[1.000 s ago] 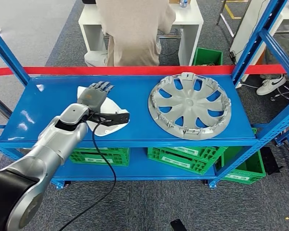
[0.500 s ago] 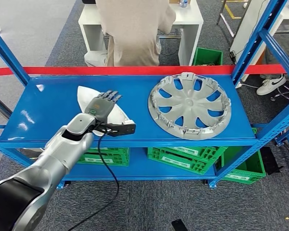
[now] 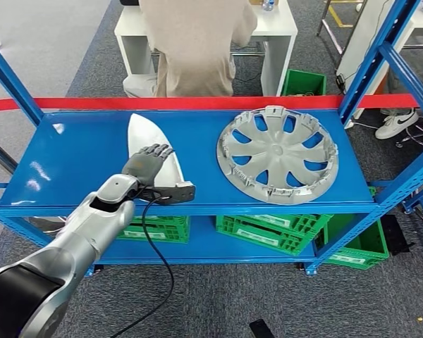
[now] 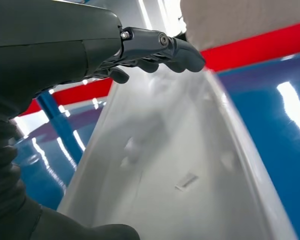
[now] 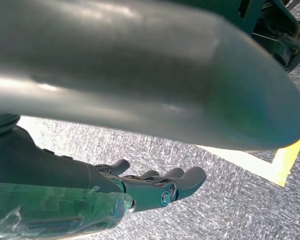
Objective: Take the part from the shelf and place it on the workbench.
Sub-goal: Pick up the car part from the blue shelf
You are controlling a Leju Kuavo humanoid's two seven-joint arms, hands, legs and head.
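head view shows the left hand (image 3: 145,162) with fingers laid over the white part (image 3: 145,134), tilted up on the blue shelf (image 3: 65,169); smooth plastic could slip from this shallow hold.

Grey carpet floor (image 3: 225,296). Blue metal shelf (image 3: 76,162) in front, glossy with light glare, red tape (image 3: 65,103) along its back edge. Green crates (image 3: 273,236) on the lower level. White table (image 3: 281,32) behind, person (image 3: 199,42) seated there. Yellow floor marking (image 5: 292,150).
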